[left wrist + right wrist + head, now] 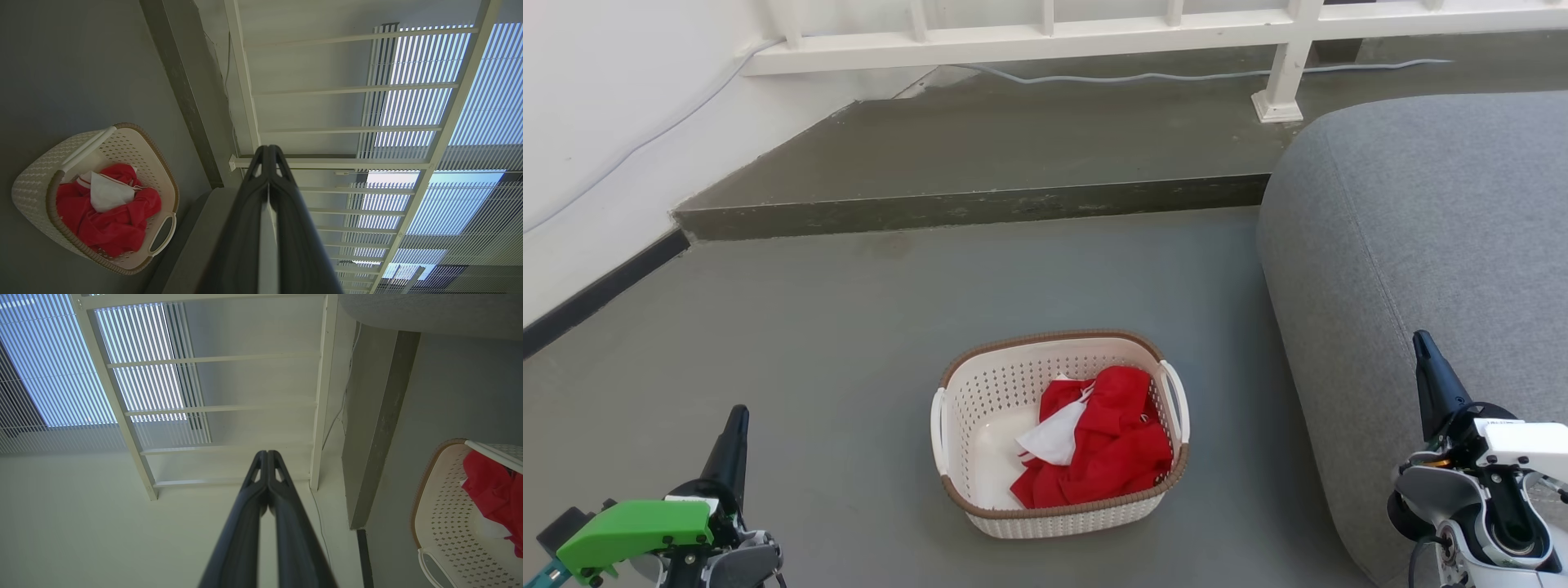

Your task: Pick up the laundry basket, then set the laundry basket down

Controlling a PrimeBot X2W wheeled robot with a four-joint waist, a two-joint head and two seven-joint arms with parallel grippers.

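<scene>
The laundry basket (1005, 384) sits on the floor (849, 327) ahead, roughly midway between your left gripper (738, 415) and right gripper (1421, 340), one of its side handles (1176, 400) toward each; both grippers have fingers pressed together, holding nothing.

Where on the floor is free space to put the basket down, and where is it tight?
The widest bare floor lies left of the laundry basket, bordered by the black skirting, the concrete step and the left gripper. Another bare strip runs between basket and step. It is tight on the right, between the basket and the grey cushion.
</scene>
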